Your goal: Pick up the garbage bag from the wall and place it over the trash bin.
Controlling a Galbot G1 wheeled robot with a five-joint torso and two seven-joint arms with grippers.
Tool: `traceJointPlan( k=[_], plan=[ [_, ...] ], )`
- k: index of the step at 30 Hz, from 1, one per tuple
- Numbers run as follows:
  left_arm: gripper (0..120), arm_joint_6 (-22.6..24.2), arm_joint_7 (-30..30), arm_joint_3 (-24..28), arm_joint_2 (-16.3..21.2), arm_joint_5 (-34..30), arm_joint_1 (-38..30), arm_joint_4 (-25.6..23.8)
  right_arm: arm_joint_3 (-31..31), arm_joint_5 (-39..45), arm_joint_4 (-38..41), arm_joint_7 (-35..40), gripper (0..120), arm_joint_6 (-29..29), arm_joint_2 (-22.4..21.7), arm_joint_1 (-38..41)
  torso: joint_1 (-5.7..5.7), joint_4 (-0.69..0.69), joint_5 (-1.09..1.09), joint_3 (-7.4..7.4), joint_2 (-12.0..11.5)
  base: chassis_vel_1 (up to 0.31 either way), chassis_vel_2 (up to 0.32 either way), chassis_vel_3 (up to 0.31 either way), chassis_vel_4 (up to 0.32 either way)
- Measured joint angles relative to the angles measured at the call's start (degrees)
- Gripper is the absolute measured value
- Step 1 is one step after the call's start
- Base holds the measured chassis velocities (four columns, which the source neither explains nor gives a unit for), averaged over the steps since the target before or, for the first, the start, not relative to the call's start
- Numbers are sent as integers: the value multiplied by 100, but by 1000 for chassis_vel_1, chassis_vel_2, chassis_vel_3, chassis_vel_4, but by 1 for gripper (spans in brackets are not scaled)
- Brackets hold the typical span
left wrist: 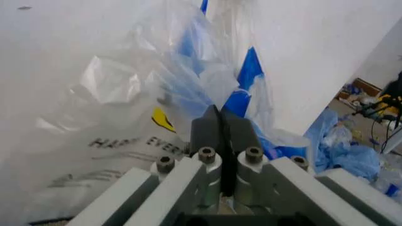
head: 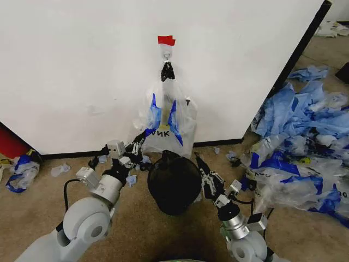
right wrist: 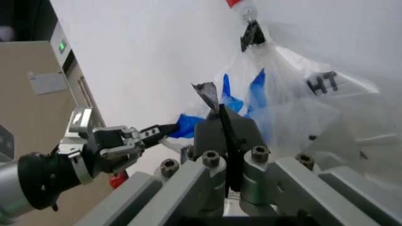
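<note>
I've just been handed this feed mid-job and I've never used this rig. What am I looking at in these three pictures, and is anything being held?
This is a wheeled robot with two arms, each ending in a two-fingered hand. The wide picture comes from its head camera, looking down at a white wall and the floor. The other two come from cameras on each wrist, looking along that hand. The garbage bag hangs from a hook on the wall. The left hand is shut and appears to pinch the bag's lower blue edge. The right hand is shut, beside the black trash bin. Loose bags are heaped on the robot's right.
</note>
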Motion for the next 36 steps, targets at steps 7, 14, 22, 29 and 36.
traceJointPlan(
  k=[7,14,22,29,36],
  plan=[
    [0,0,27,34,-37,77,44,-4,213,-217,363,255,19,-225,-370,-26,0,-1,-1,1,0,0,0,0,0],
    [0,28,123,162,-74,122,-41,6,366,-496,1142,1685,46,-1019,-1412,270,0,-3,-2,1,0,0,0,0,0],
    [0,103,158,183,-175,139,-66,57,-632,-504,1205,2494,74,-1642,-2485,1707,1,0,0,1,0,0,0,0,0],
    [0,118,185,195,-310,212,-63,127,-1764,-519,1066,2566,79,-1875,-3048,3137,1,0,-1,1,0,0,0,0,0],
    [0,98,214,194,-430,314,-9,197,-2773,-531,1037,2527,70,-2051,-3183,4389,1,-1,-1,1,0,0,0,0,0]
  ],
)
